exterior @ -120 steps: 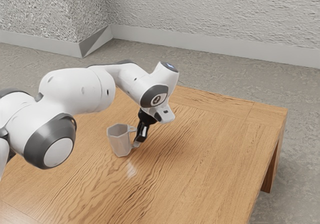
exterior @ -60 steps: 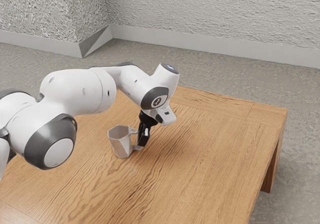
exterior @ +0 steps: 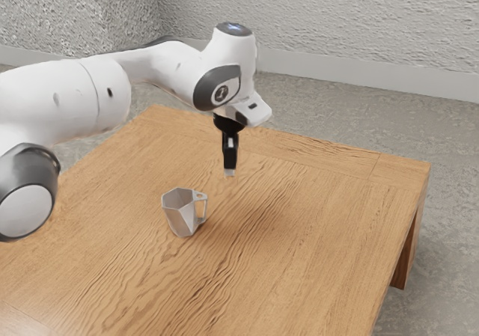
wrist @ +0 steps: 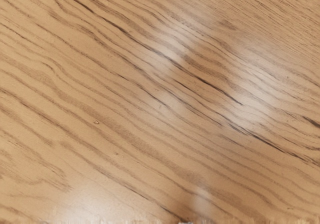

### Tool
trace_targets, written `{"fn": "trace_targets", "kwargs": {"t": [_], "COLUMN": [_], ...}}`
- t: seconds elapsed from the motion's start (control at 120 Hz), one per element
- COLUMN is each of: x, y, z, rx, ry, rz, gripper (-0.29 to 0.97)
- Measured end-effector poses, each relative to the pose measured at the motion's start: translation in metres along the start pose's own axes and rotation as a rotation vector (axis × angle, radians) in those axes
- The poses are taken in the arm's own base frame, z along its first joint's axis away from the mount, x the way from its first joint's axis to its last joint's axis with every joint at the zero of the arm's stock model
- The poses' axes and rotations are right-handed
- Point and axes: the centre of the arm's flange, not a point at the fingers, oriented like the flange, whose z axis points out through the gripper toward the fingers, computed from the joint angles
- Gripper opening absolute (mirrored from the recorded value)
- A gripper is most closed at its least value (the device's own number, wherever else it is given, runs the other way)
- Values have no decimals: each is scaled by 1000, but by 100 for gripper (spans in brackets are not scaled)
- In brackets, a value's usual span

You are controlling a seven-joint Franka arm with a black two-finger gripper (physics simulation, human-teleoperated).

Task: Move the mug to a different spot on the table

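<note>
Robot arm (exterior: pixel 67 119) runs off the exterior view's left edge, its base unseen. Wooden table (exterior: pixel 314 231) is cropped at the lower edge. The mug (exterior: pixel 182 210) hides its inner floor behind its near wall.

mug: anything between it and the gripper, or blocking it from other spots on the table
Nothing visible does. The gripper hangs above the mug, toward the exterior view's right, with only air between them. No other object shows on the table around the mug.
</note>
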Motion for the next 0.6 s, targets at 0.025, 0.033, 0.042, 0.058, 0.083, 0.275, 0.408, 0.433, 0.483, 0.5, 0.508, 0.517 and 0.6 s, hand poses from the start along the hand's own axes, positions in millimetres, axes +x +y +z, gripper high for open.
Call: {"fn": "trace_targets", "kwargs": {"t": [0.025,0.033,0.042,0.058,0.083,0.275,0.408,0.433,0.483,0.5,0.508,0.517,0.6], "x": [-12,-17,-21,-31,-49,-166,-174,-172,-171,-171,-170,-170,-172], "y": [-1,-2,-2,-4,-8,-33,-27,-28,-30,-31,-31,-32,-33], "z": [-26,-35,-42,-58,-80,-144,-135,-130,-122,-119,-118,-118,-120], "rx": [13,17,21,26,30,-44,-112,-122,-139,-143,-145,-146,-151], "ry": [34,45,55,72,94,124,80,69,50,44,41,40,35], "rz": [-30,-40,-50,-72,-110,-452,-571,-589,-626,-638,-644,-650,-703], "gripper": [66,66,66,66,66,67,68,68,68,68,68,68,68]}}
